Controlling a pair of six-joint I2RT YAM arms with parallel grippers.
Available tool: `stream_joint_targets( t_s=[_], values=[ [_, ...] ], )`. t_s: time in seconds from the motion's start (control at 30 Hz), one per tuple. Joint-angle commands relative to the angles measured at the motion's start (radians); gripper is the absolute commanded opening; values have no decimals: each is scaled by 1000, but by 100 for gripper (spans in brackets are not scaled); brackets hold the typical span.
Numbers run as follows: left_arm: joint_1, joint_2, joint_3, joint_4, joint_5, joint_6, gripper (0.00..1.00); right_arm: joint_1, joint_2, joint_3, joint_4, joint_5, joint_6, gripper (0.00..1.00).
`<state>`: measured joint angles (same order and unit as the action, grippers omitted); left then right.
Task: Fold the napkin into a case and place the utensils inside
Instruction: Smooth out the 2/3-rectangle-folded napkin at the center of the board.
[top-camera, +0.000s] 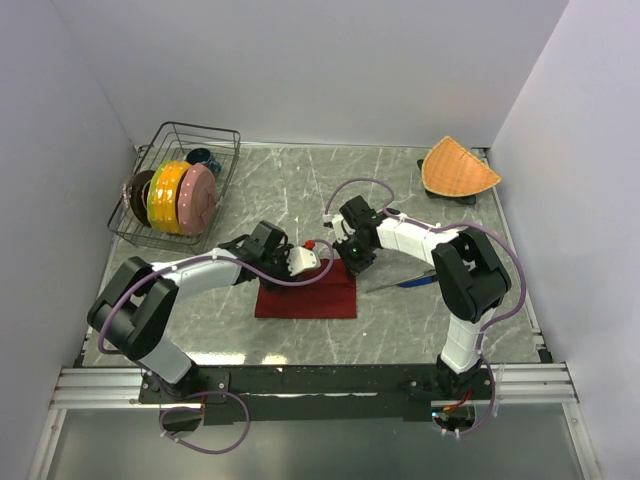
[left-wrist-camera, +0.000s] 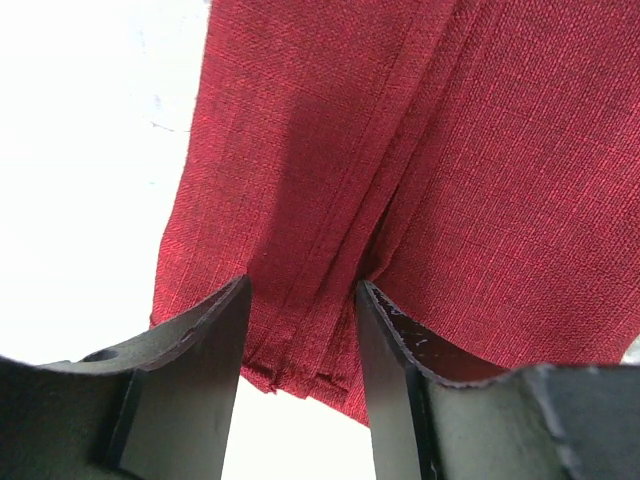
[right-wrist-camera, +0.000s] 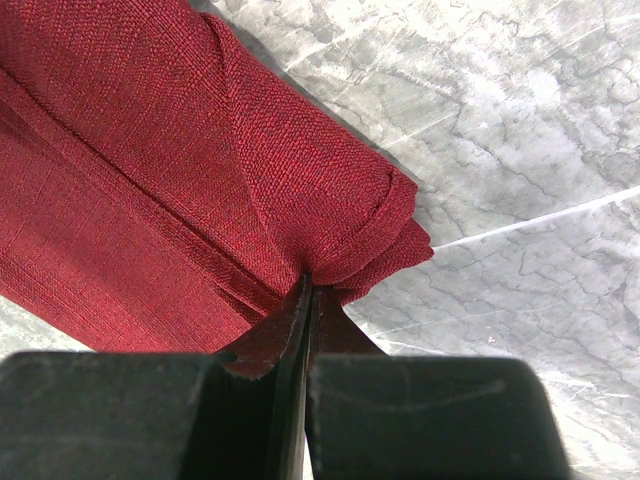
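Note:
The dark red napkin (top-camera: 306, 296) lies folded on the marble table just in front of both grippers. My left gripper (top-camera: 316, 262) is at its far left edge. In the left wrist view its jaws (left-wrist-camera: 302, 285) stand open and straddle the stacked hems of the napkin (left-wrist-camera: 450, 150). My right gripper (top-camera: 354, 266) is at the far right corner. In the right wrist view it (right-wrist-camera: 307, 283) is shut on a bunched fold of the napkin (right-wrist-camera: 150, 150). The silver knife with the blue handle lies on the table to the right of the napkin.
A wire dish rack (top-camera: 222, 140) with coloured plates (top-camera: 182, 196) stands at the back left. The orange woven fan-shaped mat (top-camera: 458, 168) sits at the back right. White walls close in the table on three sides.

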<state>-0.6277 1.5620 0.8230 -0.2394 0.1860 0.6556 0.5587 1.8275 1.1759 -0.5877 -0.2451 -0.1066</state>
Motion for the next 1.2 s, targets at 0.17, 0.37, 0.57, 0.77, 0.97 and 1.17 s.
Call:
stream_joint_targets(
  t_s=[0.17,0.37,0.57,0.77,0.97,1.17],
  values=[
    [0,13,38,-20,56,44,20,3,-34,10,20,13,-10,0],
    [2,-17,51,-63,96,30,3,0,-46,30,3,15,-18,0],
    [2,-59,68,-95,128,4,1,-5,-69,57,-38,7,-25,0],
    [-9,-62,56,-115,148,-27,1,-10,-93,54,-67,13,-47,0],
    [-40,-36,30,-97,132,-63,1,-11,-70,34,-47,9,-41,0],
    [-40,1,-18,-54,58,-53,1,-11,-19,8,-9,6,-22,0]
  ],
)
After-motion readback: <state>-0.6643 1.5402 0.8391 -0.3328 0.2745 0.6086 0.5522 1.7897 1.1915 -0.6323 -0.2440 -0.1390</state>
